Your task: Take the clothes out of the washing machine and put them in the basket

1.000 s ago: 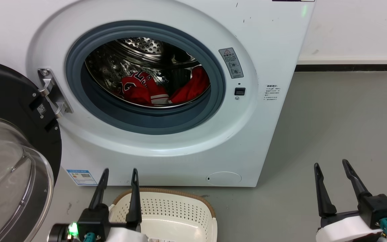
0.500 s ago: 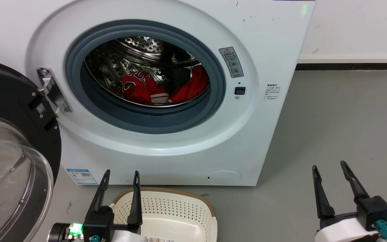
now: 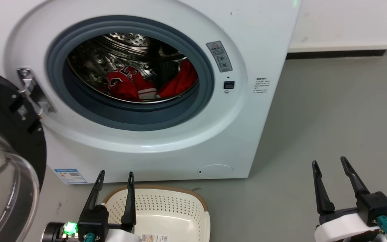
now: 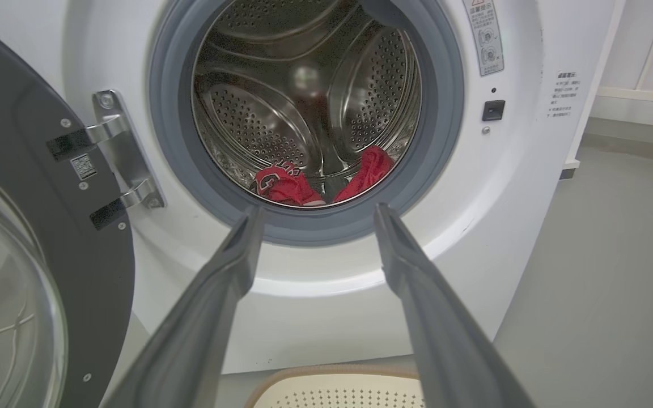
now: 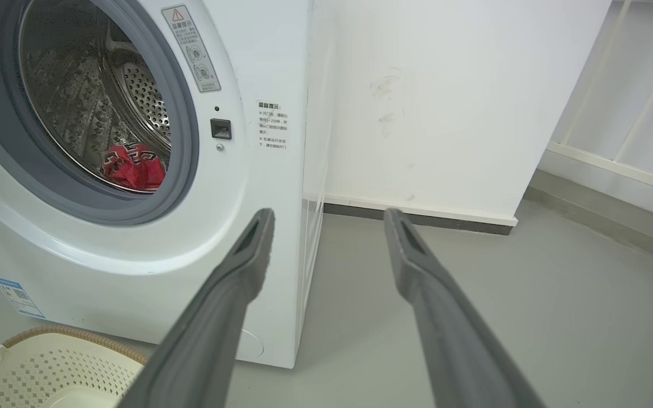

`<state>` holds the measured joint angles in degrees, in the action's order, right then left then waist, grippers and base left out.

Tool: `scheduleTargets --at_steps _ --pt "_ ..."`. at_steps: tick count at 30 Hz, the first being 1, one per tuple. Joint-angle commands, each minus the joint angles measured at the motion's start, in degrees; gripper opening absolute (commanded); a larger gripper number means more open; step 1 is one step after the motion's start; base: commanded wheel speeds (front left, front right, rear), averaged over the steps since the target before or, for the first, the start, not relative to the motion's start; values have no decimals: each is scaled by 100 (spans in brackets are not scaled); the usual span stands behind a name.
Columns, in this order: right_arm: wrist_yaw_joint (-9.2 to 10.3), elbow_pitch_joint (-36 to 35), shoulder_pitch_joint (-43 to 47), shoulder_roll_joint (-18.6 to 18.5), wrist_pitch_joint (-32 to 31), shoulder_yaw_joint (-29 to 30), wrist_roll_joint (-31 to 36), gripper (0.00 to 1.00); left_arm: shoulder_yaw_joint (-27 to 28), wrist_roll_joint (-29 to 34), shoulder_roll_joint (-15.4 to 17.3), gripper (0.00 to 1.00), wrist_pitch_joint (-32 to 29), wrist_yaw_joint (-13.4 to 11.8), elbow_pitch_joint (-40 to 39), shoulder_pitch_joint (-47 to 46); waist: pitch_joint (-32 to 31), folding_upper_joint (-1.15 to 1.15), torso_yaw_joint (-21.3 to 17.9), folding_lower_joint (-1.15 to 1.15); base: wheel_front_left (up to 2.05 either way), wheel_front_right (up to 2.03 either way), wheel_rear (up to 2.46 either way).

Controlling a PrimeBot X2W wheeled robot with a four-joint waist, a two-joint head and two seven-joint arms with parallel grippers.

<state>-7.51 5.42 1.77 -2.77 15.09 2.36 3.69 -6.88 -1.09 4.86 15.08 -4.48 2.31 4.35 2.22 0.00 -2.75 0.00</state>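
The clothes (image 3: 146,87) lie low in the drum, at 12 o'clock from the left gripper (image 3: 116,173), the nearer one.
The washing machine (image 3: 166,148) stands open. The basket (image 3: 166,205) sits just below it. The right gripper (image 3: 328,161) has the clothes far off at 10 o'clock. Both grippers have fingers spread and hold nothing.

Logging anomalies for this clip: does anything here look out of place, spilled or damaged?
Nothing stands out. The door of the washing machine hangs open, the clothes lie inside the drum, and the basket stands upright on the floor before it. The left claw and right claw are open, holding nothing. The wall bears faint scuffs.
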Motion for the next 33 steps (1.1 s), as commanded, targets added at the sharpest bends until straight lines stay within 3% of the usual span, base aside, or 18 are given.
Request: scheduleTargets --at_steps 1,10,16,26,33 --pt "4 -25 -86 -19 12 10 -34 100 11 61 55 100 15 50 51 -95 110 0 -116 0 0 0 0" --pt "4 -180 -496 -18 12 -101 -382 100 216 155 760 100 15 391 752 -1176 1010 0 -766 0 0 0 0" --pt "5 -304 -771 -9 12 -130 -600 100 369 233 1433 100 14 694 1998 -2709 1779 0 -1073 0 0 0 0" --pt "5 -504 -1160 -8 12 -298 -981 100 -131 708 2404 100 -1341 1101 3598 -5830 3077 0 -1415 0 0 0 0" --pt "5 -640 -1337 -8 12 -494 -1249 100 -636 930 2735 100 -2018 1173 4401 -7489 3749 0 -1639 0 0 0 0"
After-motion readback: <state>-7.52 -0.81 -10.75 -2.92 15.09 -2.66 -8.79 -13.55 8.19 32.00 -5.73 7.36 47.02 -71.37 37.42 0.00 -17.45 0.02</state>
